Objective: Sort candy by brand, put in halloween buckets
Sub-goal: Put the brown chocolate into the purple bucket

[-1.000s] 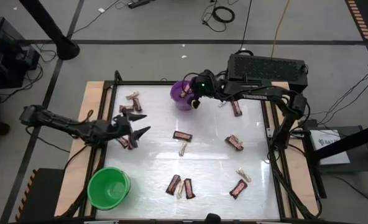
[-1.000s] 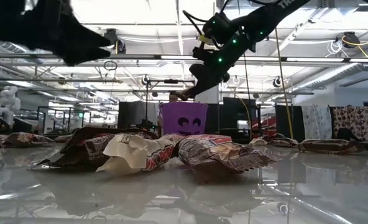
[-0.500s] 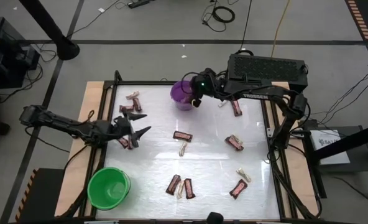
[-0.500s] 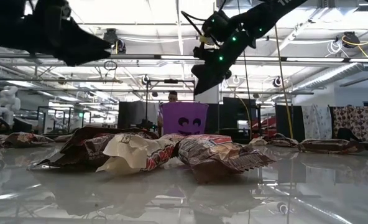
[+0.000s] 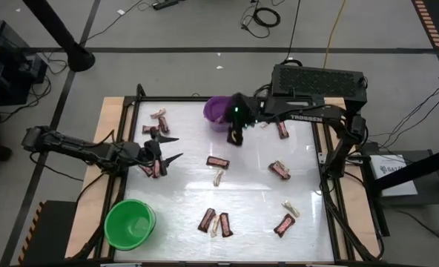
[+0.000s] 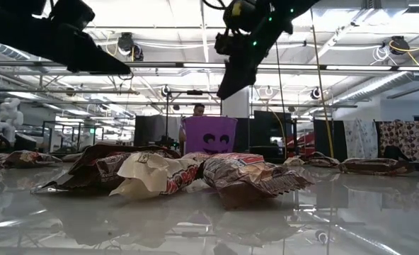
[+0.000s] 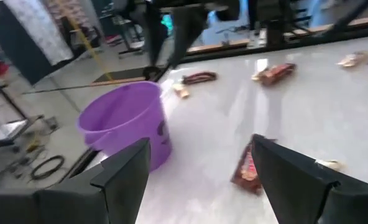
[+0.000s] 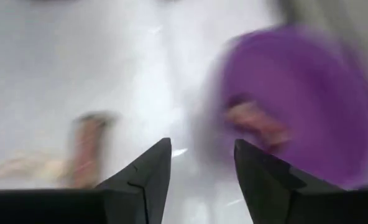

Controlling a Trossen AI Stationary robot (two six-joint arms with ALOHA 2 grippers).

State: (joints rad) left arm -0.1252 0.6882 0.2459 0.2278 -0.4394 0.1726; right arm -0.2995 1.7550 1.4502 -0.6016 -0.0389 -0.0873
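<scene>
Since earlier frame, right gripper (image 5: 236, 138) swung off purple bucket (image 5: 217, 111) toward mid-table, jaws parted, empty. Left gripper (image 5: 166, 148) spread above maroon bars (image 5: 154, 169). We judge drop done; next: pick bar (image 5: 218, 162).

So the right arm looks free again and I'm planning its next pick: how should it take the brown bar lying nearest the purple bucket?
From straight above, closing the right gripper across the brown bar's short width at mid-length. It lies flat, long axis left-right, apart from the cream piece beside it, so both long edges look reachable.
</scene>
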